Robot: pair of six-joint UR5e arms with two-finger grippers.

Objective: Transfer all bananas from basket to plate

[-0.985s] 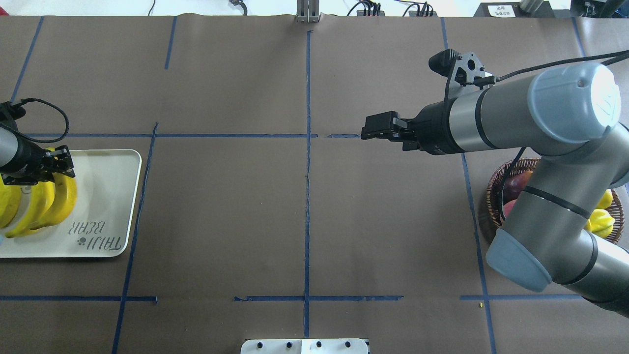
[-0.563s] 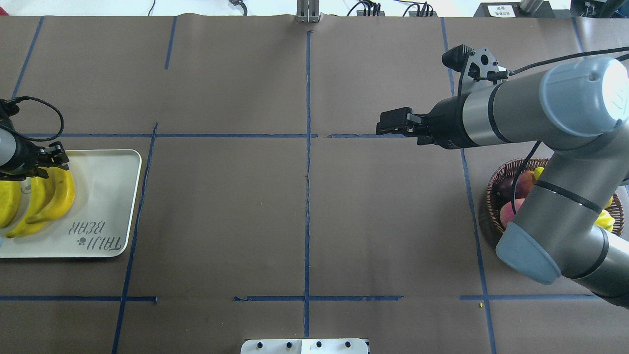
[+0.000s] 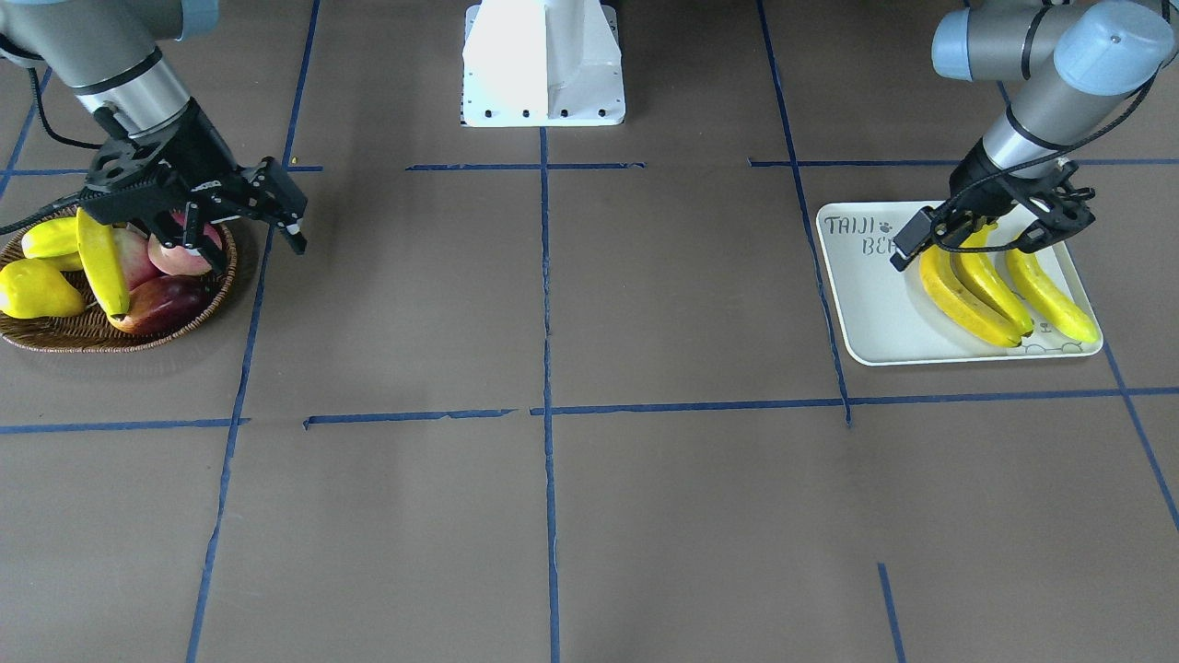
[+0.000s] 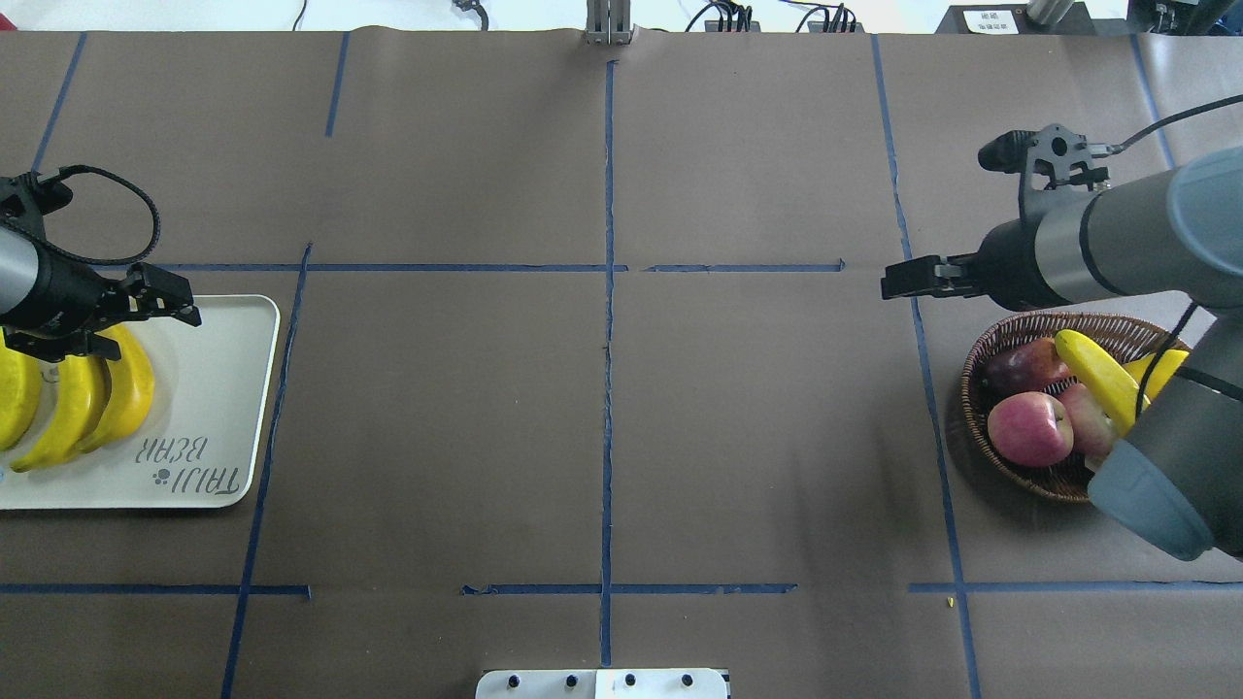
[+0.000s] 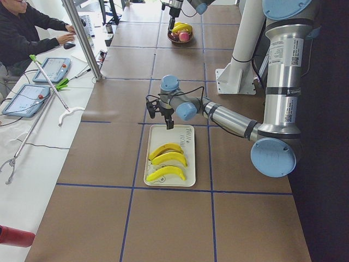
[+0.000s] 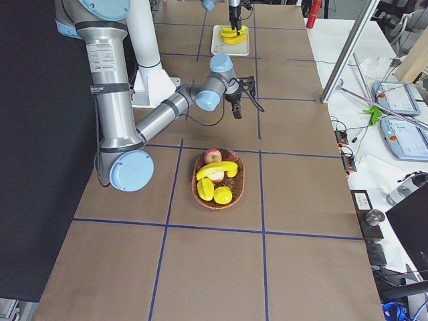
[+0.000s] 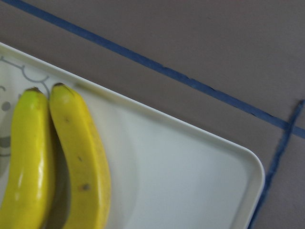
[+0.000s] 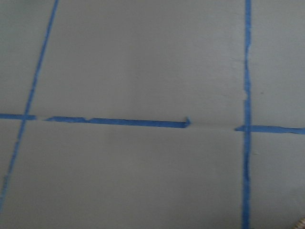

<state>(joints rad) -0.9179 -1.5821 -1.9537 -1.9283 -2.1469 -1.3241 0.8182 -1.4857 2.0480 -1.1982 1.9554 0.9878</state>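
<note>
Three bananas [image 4: 121,393] lie side by side on the cream plate [image 4: 223,388], also in the front view [image 3: 995,285]; the left wrist view [image 7: 81,157] shows two of them. My left gripper [image 4: 112,325] hangs open and empty just above their stem ends [image 3: 976,241]. A fourth banana [image 4: 1097,374] lies across the fruit in the wicker basket [image 4: 971,388], also in the front view [image 3: 101,262]. My right gripper [image 3: 239,235] is open and empty, above the table beside the basket's far inner rim [image 4: 898,284].
The basket also holds red apples [image 4: 1029,427] and short yellow pear-shaped fruits [image 3: 32,290]. My right arm's elbow [image 4: 1156,485] overhangs the basket's near side. The white robot base [image 3: 543,64] stands at the table's middle edge. Blue tape lines cross the brown table.
My left gripper has opened and let go of the third banana, which now lies on the plate. My right arm has swung right toward the basket, uncovering the banana in it.
</note>
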